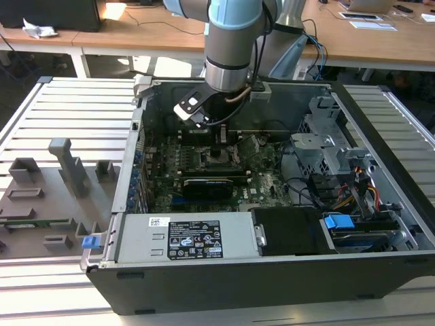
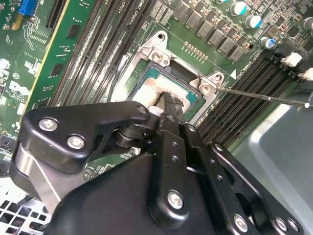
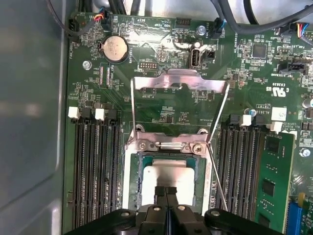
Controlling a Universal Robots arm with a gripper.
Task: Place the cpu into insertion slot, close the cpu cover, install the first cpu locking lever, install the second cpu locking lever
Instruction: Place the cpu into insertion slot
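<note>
Motherboard (image 3: 122, 105), memory slots (image 3: 95, 171) beside cpu (image 3: 166, 174)

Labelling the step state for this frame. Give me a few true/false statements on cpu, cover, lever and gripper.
1. The cpu lies in the insertion slot. True.
2. The cpu cover is shut over the chip. False: it is swung back, off the slot.
3. The gripper has its tips above the cpu's metal top. True.
4. The gripper's fingers are spread wide. False: they are closed together.
5. The locking lever is latched down. False: the thin rod stands free beside the slot.
</note>
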